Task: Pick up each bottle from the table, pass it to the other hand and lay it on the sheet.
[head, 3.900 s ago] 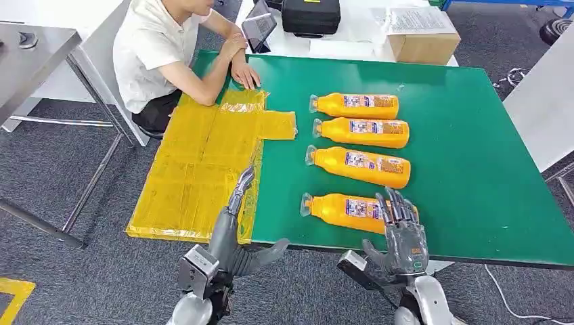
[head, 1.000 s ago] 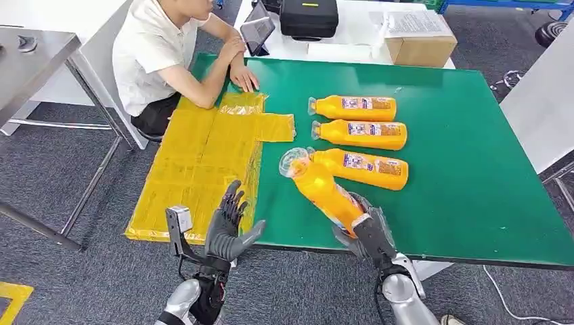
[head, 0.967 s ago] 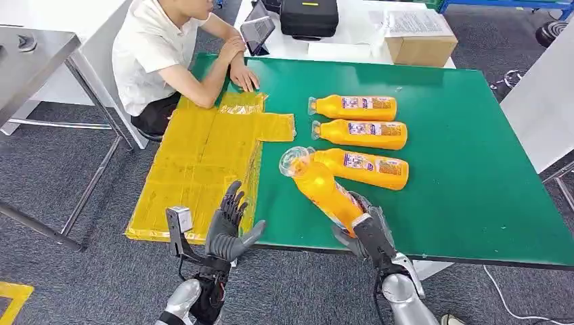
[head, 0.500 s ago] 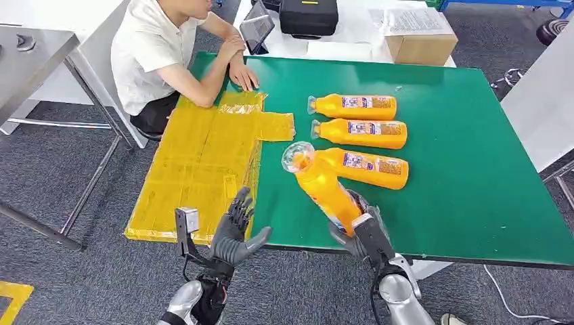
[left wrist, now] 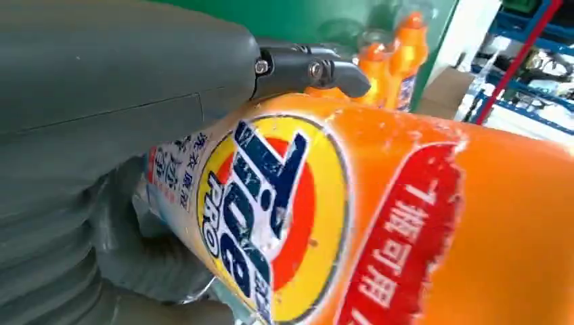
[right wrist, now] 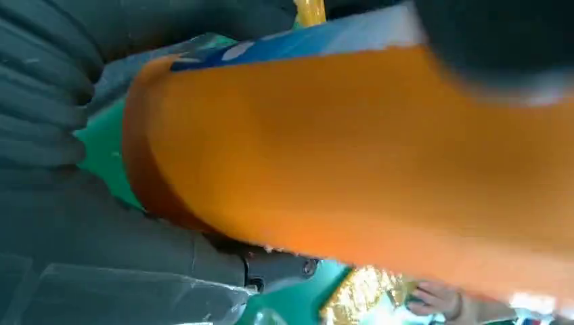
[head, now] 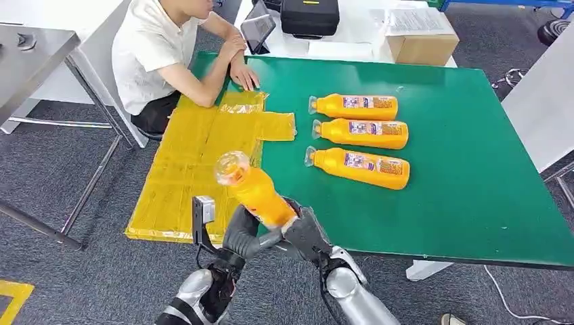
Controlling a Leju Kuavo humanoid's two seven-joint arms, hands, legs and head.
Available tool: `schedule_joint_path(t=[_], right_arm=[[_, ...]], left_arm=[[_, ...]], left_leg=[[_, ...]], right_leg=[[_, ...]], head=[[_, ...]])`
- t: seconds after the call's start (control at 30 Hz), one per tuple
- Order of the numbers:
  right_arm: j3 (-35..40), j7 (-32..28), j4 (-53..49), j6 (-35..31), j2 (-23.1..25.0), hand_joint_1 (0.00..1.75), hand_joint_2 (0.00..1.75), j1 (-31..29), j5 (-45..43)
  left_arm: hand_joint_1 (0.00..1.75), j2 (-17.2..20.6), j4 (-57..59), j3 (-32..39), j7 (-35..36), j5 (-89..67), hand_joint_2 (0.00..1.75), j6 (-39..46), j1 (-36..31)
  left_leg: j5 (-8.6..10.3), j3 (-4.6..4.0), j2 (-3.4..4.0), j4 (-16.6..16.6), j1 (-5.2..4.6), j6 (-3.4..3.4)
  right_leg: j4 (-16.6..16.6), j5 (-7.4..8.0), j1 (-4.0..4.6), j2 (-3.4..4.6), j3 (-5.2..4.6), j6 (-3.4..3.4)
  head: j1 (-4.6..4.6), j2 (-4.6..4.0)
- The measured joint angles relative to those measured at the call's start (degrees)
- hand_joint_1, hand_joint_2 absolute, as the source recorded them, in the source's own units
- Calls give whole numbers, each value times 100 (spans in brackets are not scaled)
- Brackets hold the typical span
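An orange bottle (head: pixel 254 193) with a clear cap is held tilted above the front edge of the green table (head: pixel 467 183), cap toward the yellow sheet (head: pixel 196 162). My right hand (head: pixel 306 233) grips its base from the right. My left hand (head: pixel 241 230) is open beside it on the left, thumb under the body. In the left wrist view the bottle's label (left wrist: pixel 271 217) lies against my left hand (left wrist: pixel 101 135), a dark finger across it. The right wrist view shows the orange body (right wrist: pixel 352 156) against my right hand (right wrist: pixel 68 223). Three more orange bottles (head: pixel 359 133) lie side by side on the table.
A person (head: pixel 162 54) in a white shirt sits at the table's far left corner, one hand resting by the sheet's far end. A tablet (head: pixel 258 28), a black case (head: pixel 310 15) and a cardboard box (head: pixel 423 37) stand behind. A grey table (head: pixel 34 47) is at the left.
My right hand lifted the nearest bottle off the table and carried it left to the front edge. My left hand came down beside it, still open.
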Motion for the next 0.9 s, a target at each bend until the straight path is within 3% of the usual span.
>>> schedule_joint_path(t=[0.3, 0.33, 0.37, 0.4, 0.47, 0.53, 0.8, 0.83, 0.87, 0.9], right_arm=[[389, 168, 306, -159, 17, 175, 175, -255, 118], [406, 170, 323, -159, 17, 173, 175, -259, 107], [428, 175, 347, -162, 17, 175, 175, -260, 105], [452, 197, 371, -205, 17, 173, 175, -262, 155], [516, 216, 426, -275, 17, 175, 175, -275, 227], [546, 221, 478, -347, 26, 161, 175, -299, 310], [664, 254, 631, -454, 79, 161, 175, -394, 426], [669, 254, 640, -452, 81, 154, 175, -398, 426], [675, 251, 645, -450, 87, 133, 175, -399, 424], [677, 251, 651, -450, 98, 33, 175, -399, 424]], left_arm=[[0, 26, 92, 129, -109, 72, 175, 107, -57], [9, 26, 90, 149, -131, 92, 175, 118, -55], [162, 26, 90, 164, -151, 127, 175, 122, -55], [175, 26, 79, 181, -155, 133, 175, 120, -49], [175, 26, 24, 219, -149, 142, 175, 122, -25], [175, 26, 0, 253, -94, 185, 175, 168, -25], [175, 15, 2, 428, -83, 483, 175, 181, -22], [175, 11, 2, 441, -85, 492, 175, 181, -21], [175, 9, 2, 457, -87, 492, 175, 181, -21], [175, 9, 2, 477, -87, 496, 175, 181, -22]], left_leg=[[0, -1, 0, 0, 1, 0], [0, -1, 0, 0, 1, 0], [0, -1, 0, 0, 1, 0], [0, -1, 1, 0, 1, 0], [0, -1, 2, 0, 1, 0], [0, -1, 1, 0, 1, 0], [0, 0, 2, 1, 1, 0], [0, 0, 2, 0, 1, 0], [0, 0, 3, 1, 1, 0], [0, -1, 4, 0, 1, 0]], right_leg=[[0, 0, 1, 0, -4, 0], [0, 0, 1, 0, -4, 0], [0, 0, 1, 0, -4, 0], [0, -1, 1, 0, -5, 0], [0, -1, 1, 1, -5, 0], [0, -1, 1, 0, -5, 0], [0, 0, 1, 1, -5, 0], [0, 0, 1, 1, -5, 0], [0, 0, 1, 1, -6, 0], [0, 0, 1, 1, -7, 0]], head=[[-2, 0], [-2, 0], [0, 0], [-2, 0], [-2, 0], [-2, 0], [-2, 0], [-2, 0], [0, 0], [-2, 0]])
